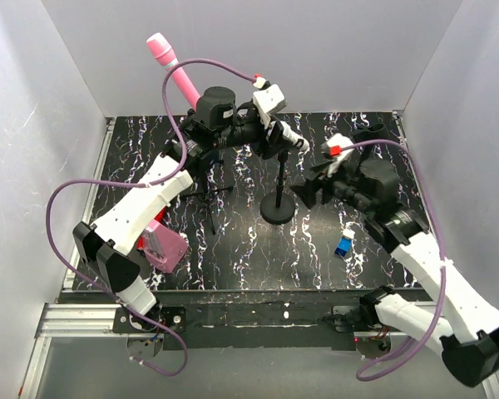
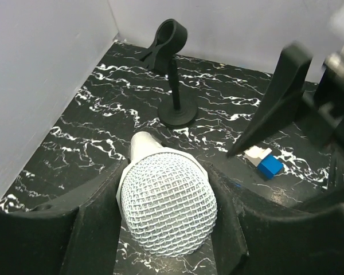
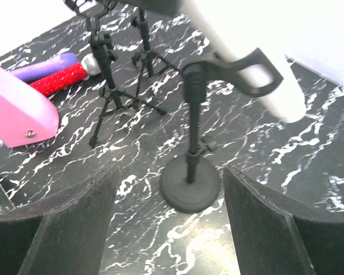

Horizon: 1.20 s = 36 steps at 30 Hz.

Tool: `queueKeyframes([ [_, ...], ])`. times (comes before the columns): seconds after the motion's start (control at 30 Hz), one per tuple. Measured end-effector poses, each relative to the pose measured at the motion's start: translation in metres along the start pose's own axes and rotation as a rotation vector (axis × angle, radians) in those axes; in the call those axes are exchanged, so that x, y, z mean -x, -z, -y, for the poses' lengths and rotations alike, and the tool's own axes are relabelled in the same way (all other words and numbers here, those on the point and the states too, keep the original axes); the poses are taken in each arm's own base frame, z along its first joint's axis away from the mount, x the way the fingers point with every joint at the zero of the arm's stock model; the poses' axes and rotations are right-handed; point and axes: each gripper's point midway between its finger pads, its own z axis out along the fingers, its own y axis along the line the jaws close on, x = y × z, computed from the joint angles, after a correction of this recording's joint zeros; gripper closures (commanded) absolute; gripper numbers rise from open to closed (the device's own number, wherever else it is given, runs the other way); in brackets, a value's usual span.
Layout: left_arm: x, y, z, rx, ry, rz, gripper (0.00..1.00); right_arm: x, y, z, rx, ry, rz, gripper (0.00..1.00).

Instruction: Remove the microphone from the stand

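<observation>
Microphone (image 2: 167,206) head nearest, handle pointing toward stand (image 2: 174,86).

Mid-table stand (image 1: 278,208); tripods (image 1: 209,193) crowd its L side.

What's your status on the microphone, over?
Left gripper shut on microphone head. Right gripper open, in the air beside stand. Clip still around microphone. Right arm close alongside.

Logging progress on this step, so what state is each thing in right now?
White microphone: still in the clip, held by the left claw.
Stand: upright, clip around the white microphone.
Left claw: shut on the white microphone.
Right claw: open, holding nothing.
Pink microphone: raised and tilted, holder hidden.
Red microphone: lying flat.
</observation>
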Motion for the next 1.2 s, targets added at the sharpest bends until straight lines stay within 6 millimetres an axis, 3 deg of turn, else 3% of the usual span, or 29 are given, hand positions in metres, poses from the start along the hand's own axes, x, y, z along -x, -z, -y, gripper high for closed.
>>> queueKeyframes([
  [0.13, 0.002, -0.001, 0.004, -0.081, -0.002, 0.01, 0.84, 0.013, 0.027, 0.019, 0.013, 0.029, 0.043, 0.2],
  [0.23, 0.002, 0.001, 0.005, -0.145, 0.006, 0.013, 0.87, 0.03, 0.027, 0.029, 0.067, 0.041, 0.047, 0.19],
  [0.37, 0.002, 0.004, 0.001, -0.198, 0.013, 0.013, 0.87, 0.061, 0.007, 0.026, 0.21, 0.083, 0.063, 0.19],
  [0.47, 0.002, 0.002, 0.002, -0.237, 0.01, 0.017, 0.87, 0.074, -0.005, 0.019, 0.312, 0.103, 0.079, 0.19],
  [0.73, 0.003, 0.001, 0.008, -0.298, 0.001, 0.017, 0.9, 0.083, -0.037, 0.015, 0.393, 0.191, 0.11, 0.26],
  [0.87, 0.003, -0.001, 0.008, -0.314, -0.005, 0.011, 0.89, 0.084, -0.046, 0.017, 0.392, 0.257, 0.132, 0.41],
  [0.93, 0.002, -0.001, 0.006, -0.311, -0.006, 0.009, 0.82, 0.084, -0.049, 0.018, 0.389, 0.313, 0.144, 0.52],
  [1.03, 0.002, 0.002, 0.004, -0.316, 0.003, 0.003, 0.46, 0.087, -0.055, 0.022, 0.352, 0.392, 0.162, 0.66],
  [1.13, 0.0, 0.004, -0.004, -0.29, 0.021, -0.006, 0.18, 0.088, -0.063, 0.023, 0.31, 0.481, 0.181, 0.81],
  [1.17, 0.0, 0.004, -0.006, -0.28, 0.023, -0.008, 0.1, 0.089, -0.065, 0.021, 0.304, 0.501, 0.189, 0.9],
  [1.2, -0.002, 0.005, -0.01, -0.247, 0.033, -0.012, 0.06, 0.089, -0.066, 0.021, 0.289, 0.525, 0.198, 0.92],
])
